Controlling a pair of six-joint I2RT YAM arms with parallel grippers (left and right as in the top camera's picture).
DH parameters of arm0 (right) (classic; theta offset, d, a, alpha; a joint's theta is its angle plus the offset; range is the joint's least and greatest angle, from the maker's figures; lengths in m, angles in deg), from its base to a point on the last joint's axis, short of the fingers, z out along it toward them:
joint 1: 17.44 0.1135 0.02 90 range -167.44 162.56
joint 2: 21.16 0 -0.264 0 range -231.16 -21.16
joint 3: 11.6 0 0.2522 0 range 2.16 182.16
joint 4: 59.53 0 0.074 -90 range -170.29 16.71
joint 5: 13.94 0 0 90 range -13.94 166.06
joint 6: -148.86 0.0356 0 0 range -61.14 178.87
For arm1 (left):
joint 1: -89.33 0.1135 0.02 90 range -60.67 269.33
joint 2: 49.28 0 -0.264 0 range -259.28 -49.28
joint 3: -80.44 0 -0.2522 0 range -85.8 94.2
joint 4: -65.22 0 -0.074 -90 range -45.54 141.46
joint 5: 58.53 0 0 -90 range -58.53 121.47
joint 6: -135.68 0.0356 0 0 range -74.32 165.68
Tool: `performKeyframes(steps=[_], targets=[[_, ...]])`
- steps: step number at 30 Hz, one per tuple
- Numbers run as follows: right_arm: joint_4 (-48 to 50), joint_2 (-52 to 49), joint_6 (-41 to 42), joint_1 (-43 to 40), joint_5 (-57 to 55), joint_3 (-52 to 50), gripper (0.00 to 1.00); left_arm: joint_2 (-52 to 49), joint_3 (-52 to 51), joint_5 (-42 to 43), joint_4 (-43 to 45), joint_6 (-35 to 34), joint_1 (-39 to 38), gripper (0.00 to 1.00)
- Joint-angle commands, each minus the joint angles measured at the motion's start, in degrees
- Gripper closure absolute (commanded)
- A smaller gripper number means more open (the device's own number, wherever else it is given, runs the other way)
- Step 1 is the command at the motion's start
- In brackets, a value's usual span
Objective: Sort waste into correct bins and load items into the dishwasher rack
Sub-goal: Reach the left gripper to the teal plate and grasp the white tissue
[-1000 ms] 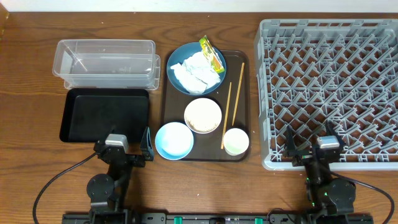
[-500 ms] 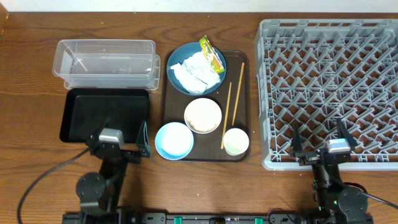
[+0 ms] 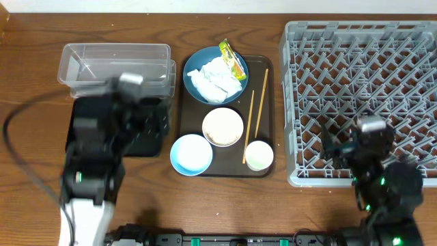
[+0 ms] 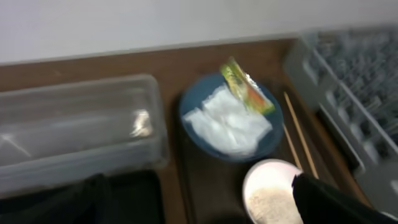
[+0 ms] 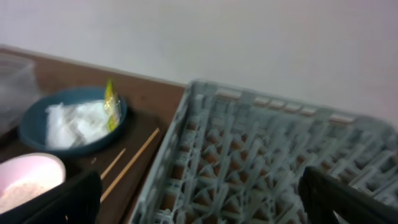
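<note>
Left arm: raised and blurred from overhead, standing over the black tray (image 4: 135, 200) just left of the brown tray (image 3: 229, 165), wrist camera aimed across it.
Left gripper (image 4: 202, 186): fingers spread wide, nothing between them.
Right arm: upright over the near edge of the rack (image 3: 362, 68), which sits right of the brown tray.
Right gripper (image 5: 199, 183): fingers wide apart, holding nothing.
Light blue bowl (image 3: 191, 154): near left corner of the brown tray, hanging over its edge.
Cup (image 3: 259, 155): near right corner of the brown tray.
Cream bowl (image 3: 222, 126): middle of the brown tray, pale grains inside.
Chopsticks (image 3: 249, 126): lying lengthwise on the brown tray's right side, one farther back than the other.
Dark blue bowl (image 3: 197, 61): far end of the brown tray, rim past its far edge.
Napkins (image 3: 215, 80): crumpled inside the dark blue bowl.
Wrapper (image 3: 232, 58): on the napkins, at the bowl's far right rim.
Clear tub (image 3: 116, 68): left of the brown tray's far end, touching the black tray's far side.
</note>
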Motion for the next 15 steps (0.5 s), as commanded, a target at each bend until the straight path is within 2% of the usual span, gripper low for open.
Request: performKeyframes(steps=[1, 5, 10, 15], targets=[[-4.3, -7.6, -0.6, 0.0, 4.2, 8.0, 0.01, -9.6, 11.0, -2.1, -5.6, 1.8, -4.3, 0.04], [-14.2, -17.5, -0.1, 0.0, 6.6, 18.4, 0.01, -23.3, 25.3, -7.1, -16.3, 1.7, -8.5, 0.04], [-23.7, -27.4, 1.1, 0.0, 7.8, 28.0, 0.01, -40.9, 42.4, -7.2, -26.7, 0.3, -10.2, 0.04], [-25.1, -32.1, 1.1, 0.0, 8.8, 29.2, 0.01, -52.0, 46.9, 0.5, -23.8, 0.3, -10.7, 0.04]])
